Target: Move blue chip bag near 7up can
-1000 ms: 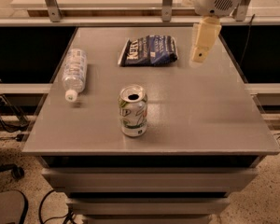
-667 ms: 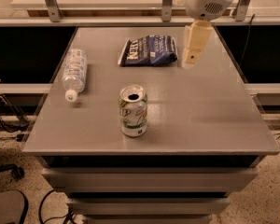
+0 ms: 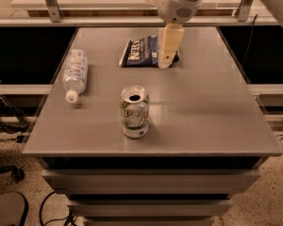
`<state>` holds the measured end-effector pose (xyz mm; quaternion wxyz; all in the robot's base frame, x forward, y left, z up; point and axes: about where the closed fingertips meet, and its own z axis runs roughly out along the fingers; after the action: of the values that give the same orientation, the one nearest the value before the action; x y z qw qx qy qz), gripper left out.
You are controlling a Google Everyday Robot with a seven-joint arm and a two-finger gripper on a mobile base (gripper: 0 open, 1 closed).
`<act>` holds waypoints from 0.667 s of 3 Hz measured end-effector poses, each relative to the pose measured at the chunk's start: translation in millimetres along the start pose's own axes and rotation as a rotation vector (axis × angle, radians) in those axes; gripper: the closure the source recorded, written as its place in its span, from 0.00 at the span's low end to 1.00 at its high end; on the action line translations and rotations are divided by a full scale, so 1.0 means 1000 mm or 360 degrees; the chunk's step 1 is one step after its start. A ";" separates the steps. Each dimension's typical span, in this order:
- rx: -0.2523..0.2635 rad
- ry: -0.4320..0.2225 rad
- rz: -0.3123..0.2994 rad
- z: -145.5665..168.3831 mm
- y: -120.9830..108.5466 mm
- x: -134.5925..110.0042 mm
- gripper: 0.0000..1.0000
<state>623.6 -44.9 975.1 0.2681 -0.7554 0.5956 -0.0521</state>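
The blue chip bag (image 3: 140, 52) lies flat at the back middle of the grey table (image 3: 212, 112), its white lettering facing up. The 7up can (image 3: 134, 111) stands upright near the table's front, well in front of the bag, with its top opened. My gripper (image 3: 165, 62) hangs down from the arm at the top of the view. It is over the bag's right end and covers that part of it. I cannot tell whether it touches the bag.
A clear plastic water bottle (image 3: 75, 72) with a white cap lies on its side at the table's left. A raised shelf with metal posts (image 3: 49, 4) runs behind the table. Cables and a chair base lie on the floor at the left.
My gripper has moved left from beside the bag's right edge to over the bag's right end. The bag, can and bottle have not moved.
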 end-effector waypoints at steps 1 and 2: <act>0.0011 -0.0044 -0.0002 0.020 -0.016 -0.011 0.00; 0.0027 -0.0055 0.0042 0.039 -0.028 -0.012 0.00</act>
<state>660.0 -16.4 958.3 0.2855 -0.7459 0.6004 -0.0405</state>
